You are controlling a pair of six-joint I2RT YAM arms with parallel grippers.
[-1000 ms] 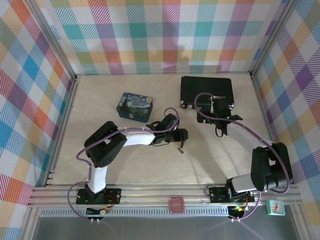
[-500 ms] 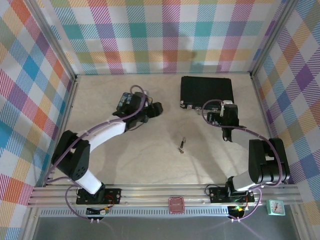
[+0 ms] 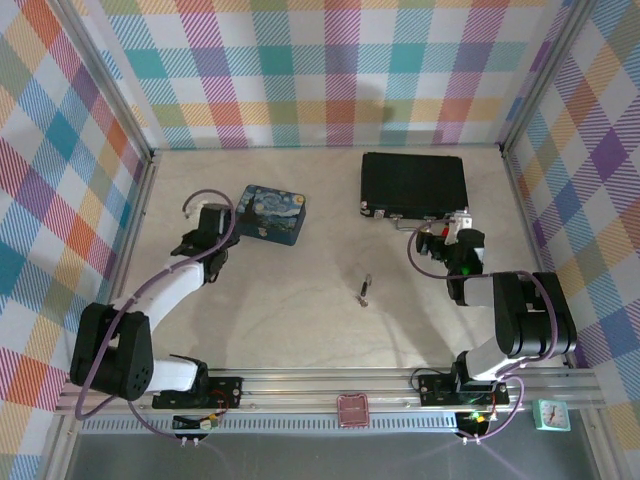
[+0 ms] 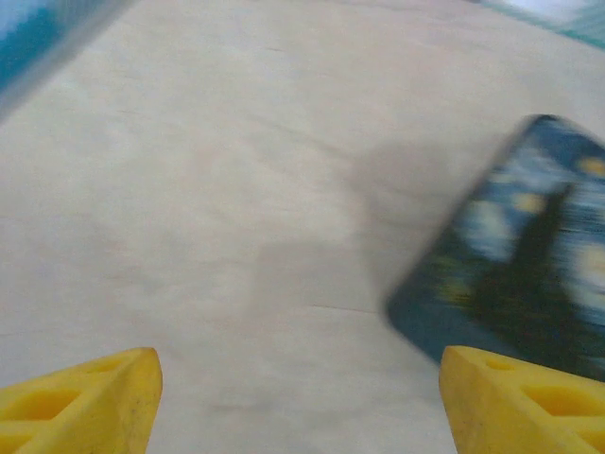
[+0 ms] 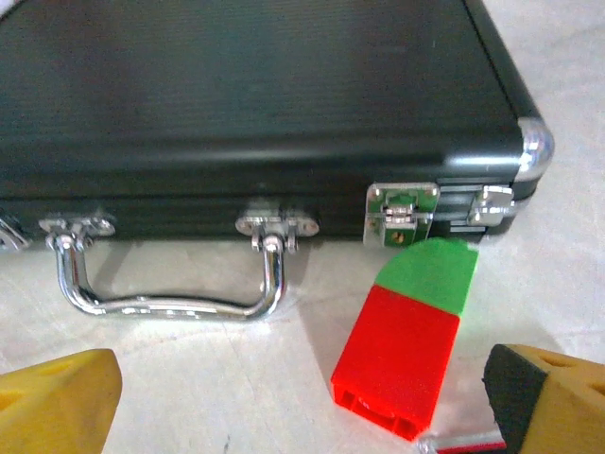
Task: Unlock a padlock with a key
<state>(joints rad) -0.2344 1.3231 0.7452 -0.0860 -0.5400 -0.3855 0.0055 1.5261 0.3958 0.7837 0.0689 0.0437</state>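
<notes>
I can read no writing, brand, number or sign on anything in front of me. The small clock (image 3: 551,414) at the near rail has a dial, but its figures are too small for me to make out. The painted tin (image 3: 271,213) bears a picture with no lettering I can tell.
</notes>
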